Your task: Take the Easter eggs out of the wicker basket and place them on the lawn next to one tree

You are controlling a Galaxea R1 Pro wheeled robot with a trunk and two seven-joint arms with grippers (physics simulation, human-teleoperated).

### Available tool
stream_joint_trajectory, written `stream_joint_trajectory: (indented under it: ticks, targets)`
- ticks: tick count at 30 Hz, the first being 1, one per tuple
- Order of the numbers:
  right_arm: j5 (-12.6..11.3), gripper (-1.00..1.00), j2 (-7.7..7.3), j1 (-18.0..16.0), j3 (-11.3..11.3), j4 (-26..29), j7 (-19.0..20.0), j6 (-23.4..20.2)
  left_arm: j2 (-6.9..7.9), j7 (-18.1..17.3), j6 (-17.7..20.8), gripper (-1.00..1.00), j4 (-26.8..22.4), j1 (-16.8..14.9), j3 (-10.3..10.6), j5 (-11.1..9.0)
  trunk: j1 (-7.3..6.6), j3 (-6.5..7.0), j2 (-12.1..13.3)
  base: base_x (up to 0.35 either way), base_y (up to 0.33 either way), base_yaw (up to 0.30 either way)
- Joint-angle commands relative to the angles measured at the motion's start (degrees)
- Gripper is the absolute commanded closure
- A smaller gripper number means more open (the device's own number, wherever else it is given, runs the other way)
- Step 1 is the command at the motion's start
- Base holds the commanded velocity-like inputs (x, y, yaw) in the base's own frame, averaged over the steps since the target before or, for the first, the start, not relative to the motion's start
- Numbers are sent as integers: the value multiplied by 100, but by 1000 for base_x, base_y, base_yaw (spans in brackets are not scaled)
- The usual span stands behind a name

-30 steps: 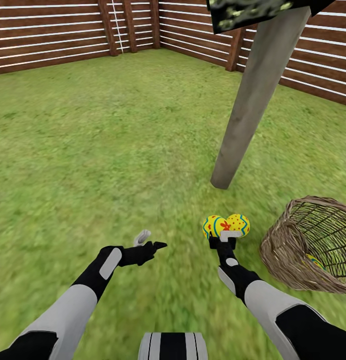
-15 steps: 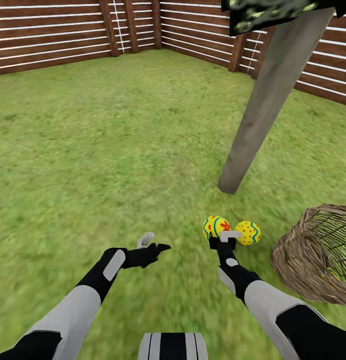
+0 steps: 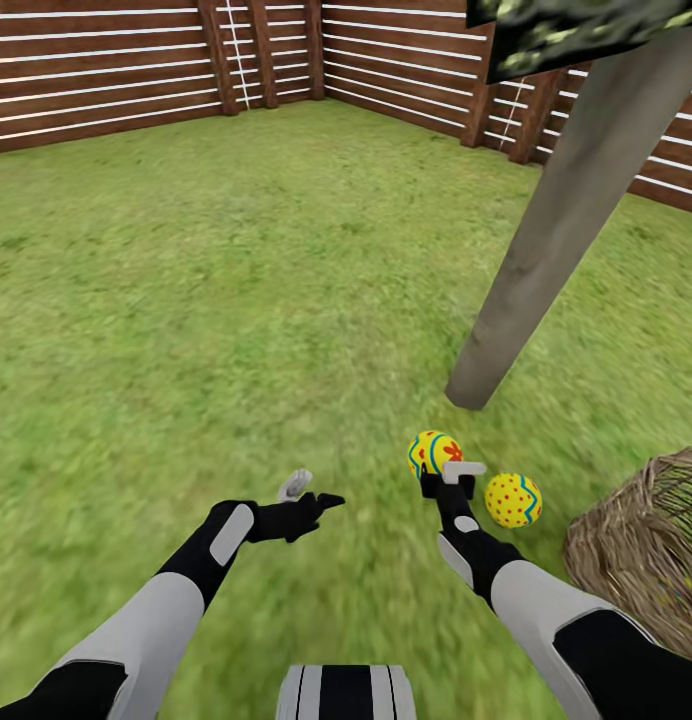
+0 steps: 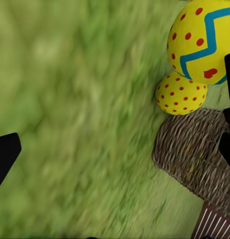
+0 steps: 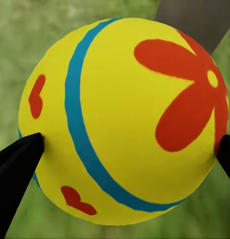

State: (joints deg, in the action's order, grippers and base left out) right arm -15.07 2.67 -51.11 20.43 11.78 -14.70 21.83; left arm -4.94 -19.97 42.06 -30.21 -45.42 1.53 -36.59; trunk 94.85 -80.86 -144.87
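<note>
Between the right gripper (image 5: pixel 124 149) fingers, a red-flowered, blue-banded yellow egg (image 5: pixel 122 117).

Both arms (image 3: pixel 166 610) forward, left jaws apart

No writing, label, brand, number or sign can be read anywhere. The only marks are painted patterns: the egg (image 5: pixel 120 119) in the right claw (image 3: pixel 452 478) carries a blue band, a red flower and small red hearts, and the egg (image 3: pixel 513 500) on the grass just beside it carries red dots and a blue zigzag. Neither forms letters or figures.
</note>
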Motion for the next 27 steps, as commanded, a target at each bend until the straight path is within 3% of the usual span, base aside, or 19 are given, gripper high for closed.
stream_joint_trajectory:
  ticks: [1, 5, 10, 25, 26, 27]
  targets:
    - [-49, 100, -2, -4, 33, -7, -24, 23, 3, -7, 20, -100, -2, -2, 5, -4, 0, -4, -1, 28, 0, 0]
    - [-49, 100, -10, -4, 16, -9, -24, 29, 9, -7, 19, -100, -2, -2, 5, 2, 0, -4, -1, 9, 0, 0]
    - [-49, 100, -12, -4, 14, -9, -24, 27, 10, -51, 14, -100, -2, -2, 5, -12, 12, -114, -8, 0, 0, 0]
    - [-49, 100, -12, -4, 14, -27, -25, 232, 1, -69, 22, -100, -2, -2, 5, -23, 12, -114, -8, 0, 0, 0]
    - [-49, -100, -12, -4, 14, -27, -28, 233, 1, -68, 22, -100, -2, -2, 5, -23, 12, -114, -8, 0, 0, 0]
    - [-49, -100, -9, -4, 17, -27, -27, 236, 1, -68, 22, -100, -2, -2, 5, -19, 12, -114, -8, 0, 0, 0]
